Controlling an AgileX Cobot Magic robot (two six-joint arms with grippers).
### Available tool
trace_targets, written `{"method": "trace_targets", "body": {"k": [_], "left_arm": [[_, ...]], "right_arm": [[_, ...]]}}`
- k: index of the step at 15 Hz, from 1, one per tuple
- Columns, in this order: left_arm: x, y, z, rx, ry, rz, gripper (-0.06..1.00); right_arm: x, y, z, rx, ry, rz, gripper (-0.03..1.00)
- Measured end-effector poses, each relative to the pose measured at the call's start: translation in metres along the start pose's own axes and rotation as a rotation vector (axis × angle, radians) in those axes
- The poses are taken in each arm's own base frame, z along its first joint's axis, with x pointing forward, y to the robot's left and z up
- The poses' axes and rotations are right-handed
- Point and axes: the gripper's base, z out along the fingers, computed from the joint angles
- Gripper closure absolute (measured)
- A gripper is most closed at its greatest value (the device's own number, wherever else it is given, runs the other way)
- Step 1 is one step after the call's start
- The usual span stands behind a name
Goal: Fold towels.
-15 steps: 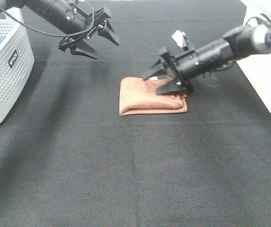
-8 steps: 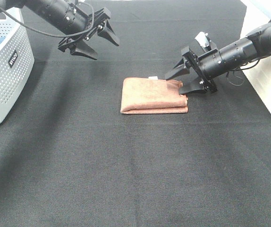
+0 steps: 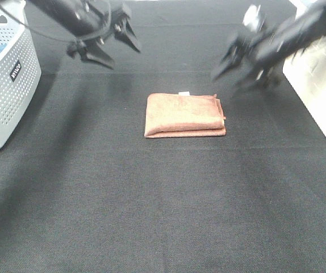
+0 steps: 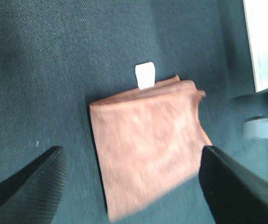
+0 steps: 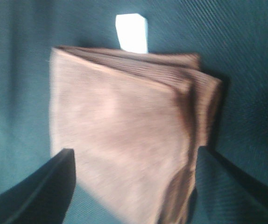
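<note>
The white perforated basket [image 3: 4, 108] carries a small black label [image 3: 15, 69] with white letters running sideways, apparently "wilko"; nothing else is legible.

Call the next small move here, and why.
Probably pull both arms away to rest, with nothing more done to the cloth. The towel lies folded flat on the table, edges fairly square. The left gripper and right gripper are both open, raised and off it.

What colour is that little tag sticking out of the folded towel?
White. The tag on the reddish-brown towel shows best in the right wrist view.
</note>
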Motion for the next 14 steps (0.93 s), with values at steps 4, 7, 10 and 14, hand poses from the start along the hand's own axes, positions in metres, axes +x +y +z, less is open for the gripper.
{"method": "trace_targets", "body": {"k": [4,7,10,14], "left_arm": [[-0.003,-0.033,-0.069,-0.150,-0.057,0.153,0.20],[0.000,-0.071,-0.133,-0.202,-0.182,0.228,0.20],[0.033,-0.104,-0.191,-0.289,-0.228,0.299,0.20],[0.128,-0.099,-0.249,-0.449,-0.174,0.251,0.20]], "right_arm": [[0.004,0.043,-0.067,0.124,-0.006,-0.042,0.28],[0.015,0.085,-0.095,0.301,-0.006,-0.124,0.28],[0.031,0.126,-0.115,0.464,-0.045,-0.207,0.28],[0.096,0.157,-0.158,0.486,-0.060,-0.227,0.28]]}}
